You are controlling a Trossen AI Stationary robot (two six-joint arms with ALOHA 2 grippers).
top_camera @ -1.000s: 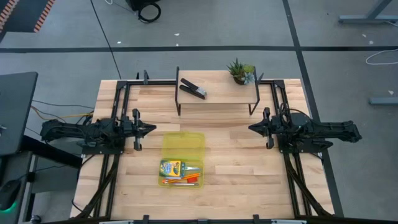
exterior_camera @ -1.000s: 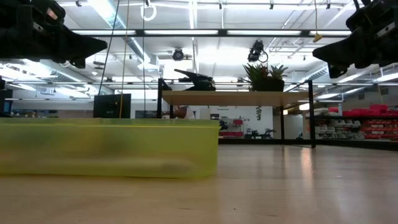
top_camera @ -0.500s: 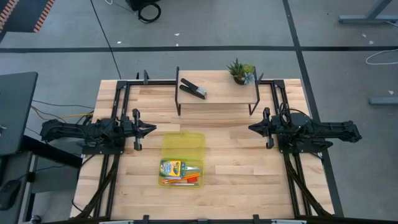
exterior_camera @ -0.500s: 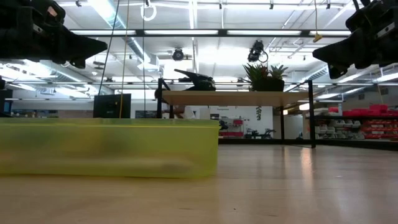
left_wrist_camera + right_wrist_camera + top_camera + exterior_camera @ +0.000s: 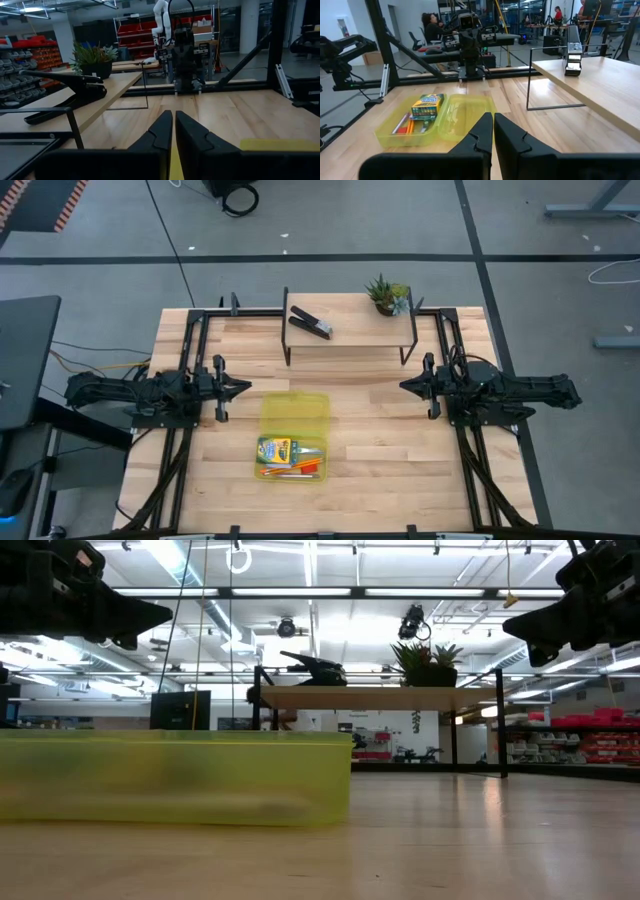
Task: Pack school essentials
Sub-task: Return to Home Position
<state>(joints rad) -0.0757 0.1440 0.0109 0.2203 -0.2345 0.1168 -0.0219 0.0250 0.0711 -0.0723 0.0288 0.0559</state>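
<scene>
A yellow see-through case (image 5: 294,435) lies open at the table's middle, its lid (image 5: 296,412) flat on the wood on the far side. In its near half lie a green-yellow crayon box (image 5: 274,449) and orange pencils (image 5: 290,471) beside a red piece. The right wrist view shows the same crayon box (image 5: 427,105) and pencils (image 5: 406,125). My left gripper (image 5: 243,387) hovers shut, pointing level, left of the case. My right gripper (image 5: 404,386) hovers shut, pointing level, to its right. Both hang well above the table in the low view, my left gripper (image 5: 165,612) and my right gripper (image 5: 508,627).
A low wooden shelf (image 5: 350,330) on black wire legs stands at the table's far side, with a black stapler (image 5: 311,323) and a small potted plant (image 5: 386,294) on it. Bare wood lies between the case and each arm and along the near edge.
</scene>
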